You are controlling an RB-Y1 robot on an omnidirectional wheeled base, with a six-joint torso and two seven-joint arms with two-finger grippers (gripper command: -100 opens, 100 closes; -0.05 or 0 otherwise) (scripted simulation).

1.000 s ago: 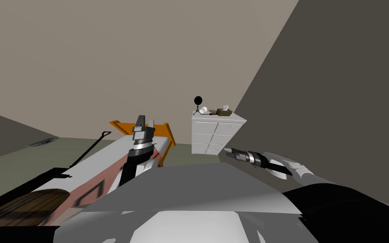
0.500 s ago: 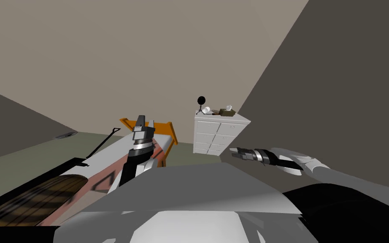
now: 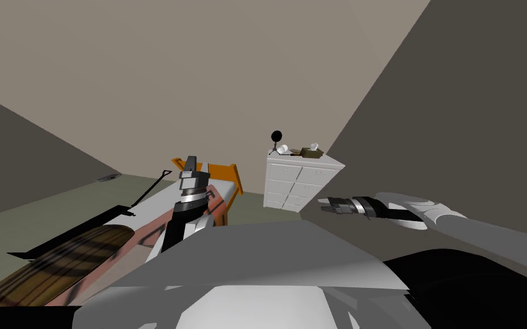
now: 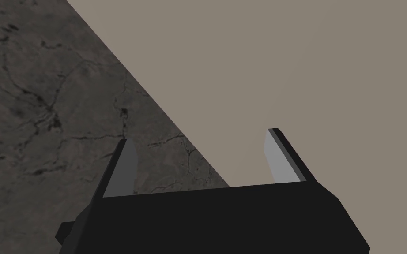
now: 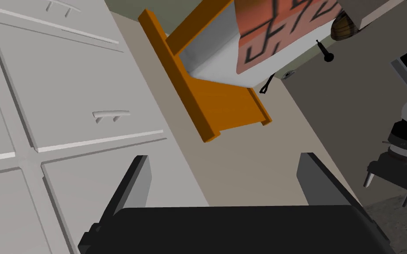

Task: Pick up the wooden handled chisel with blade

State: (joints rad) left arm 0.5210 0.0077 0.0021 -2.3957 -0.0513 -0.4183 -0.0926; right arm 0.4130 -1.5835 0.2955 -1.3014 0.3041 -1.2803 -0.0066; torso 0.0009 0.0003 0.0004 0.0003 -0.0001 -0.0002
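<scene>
Swung round a touch since a second ago, the robot now has the white dresser (image 3: 302, 184) a little further to its right, and its right arm has stretched slightly further out. The dresser stands on an olive floor (image 3: 254, 204) in the corner where a beige wall meets a darker one. On its top lies the chisel (image 3: 295, 152), a small brown streak, too far off to tell blade from handle. It lies between a white object (image 3: 283, 149) and an olive box (image 3: 312, 152), with a black round-headed stand (image 3: 276, 137) behind.

The right gripper (image 3: 324, 204) (image 5: 224, 163) hangs with jaws apart, near the drawer fronts and well below the top. The left gripper (image 3: 191, 163) (image 4: 198, 141), also jaws apart, is raised over the bed (image 3: 218, 204). A strip of floor separates the bed's orange footboard (image 5: 207, 101) from the dresser. The dresser's far side is hidden.
</scene>
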